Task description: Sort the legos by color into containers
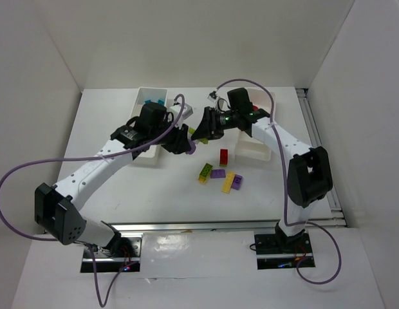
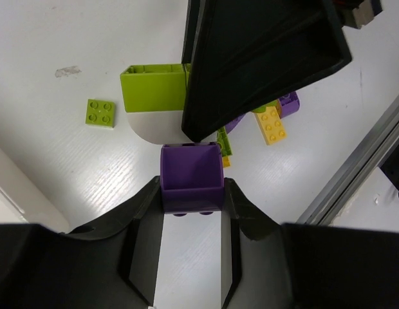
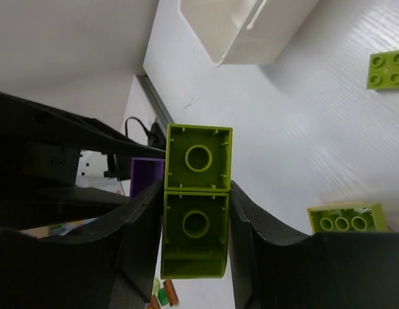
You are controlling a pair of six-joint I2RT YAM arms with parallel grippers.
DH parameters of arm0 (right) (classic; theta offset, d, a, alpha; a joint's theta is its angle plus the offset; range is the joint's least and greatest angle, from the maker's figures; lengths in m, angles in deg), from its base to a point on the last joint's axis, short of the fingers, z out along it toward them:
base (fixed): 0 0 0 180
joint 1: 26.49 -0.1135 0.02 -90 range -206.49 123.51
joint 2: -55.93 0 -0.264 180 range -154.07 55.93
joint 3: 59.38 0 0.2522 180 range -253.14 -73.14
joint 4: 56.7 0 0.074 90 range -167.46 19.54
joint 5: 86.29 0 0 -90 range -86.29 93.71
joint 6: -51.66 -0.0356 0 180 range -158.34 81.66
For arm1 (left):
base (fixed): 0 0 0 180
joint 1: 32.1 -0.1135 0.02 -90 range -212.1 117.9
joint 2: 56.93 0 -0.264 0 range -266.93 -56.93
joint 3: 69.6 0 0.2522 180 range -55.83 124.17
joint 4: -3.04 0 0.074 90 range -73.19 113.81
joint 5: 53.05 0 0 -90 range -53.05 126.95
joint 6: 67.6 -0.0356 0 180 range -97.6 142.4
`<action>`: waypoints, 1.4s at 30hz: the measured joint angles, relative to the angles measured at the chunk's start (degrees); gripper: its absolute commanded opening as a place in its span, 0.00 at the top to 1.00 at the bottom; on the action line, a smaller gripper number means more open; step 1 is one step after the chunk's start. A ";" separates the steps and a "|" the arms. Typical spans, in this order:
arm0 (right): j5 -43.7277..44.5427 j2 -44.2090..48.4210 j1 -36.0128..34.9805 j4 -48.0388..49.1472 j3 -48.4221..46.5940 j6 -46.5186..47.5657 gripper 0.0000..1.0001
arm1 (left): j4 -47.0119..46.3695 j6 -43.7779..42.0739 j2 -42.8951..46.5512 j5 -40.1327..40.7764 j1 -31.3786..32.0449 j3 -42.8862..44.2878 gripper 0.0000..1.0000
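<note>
Purple brick [image 2: 191, 168] clenched in left claw [image 2: 191, 188] | lime brick [image 3: 195, 222] clenched in right claw [image 3: 196, 196] | both held above surface [image 1: 154, 187], mid-field, side by side, possibly joined | step: separating pair | next: pull apart, then carry each to its colour's tray [image 1: 256, 152] compartment

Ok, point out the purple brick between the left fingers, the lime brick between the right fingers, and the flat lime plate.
purple brick [image 2: 191, 168]: left wrist view, its hollow open face.
lime brick [image 3: 196, 201]: right wrist view, middle of its underside.
flat lime plate [image 2: 101, 113]: left wrist view, its studded top.
</note>
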 measured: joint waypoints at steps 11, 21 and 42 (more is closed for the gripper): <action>19.61 2.38 1.49 0.46 1.84 -1.68 0.77 | 1.05 0.15 0.28 -1.99 -6.75 -1.51 1.00; 35.54 -3.50 -2.49 -1.05 -3.45 -0.87 0.77 | 7.39 11.56 -15.41 3.02 -18.97 13.62 1.00; 51.84 -14.56 -7.34 -9.42 -9.07 4.00 0.07 | 11.06 20.98 -46.62 14.51 -25.73 43.76 0.39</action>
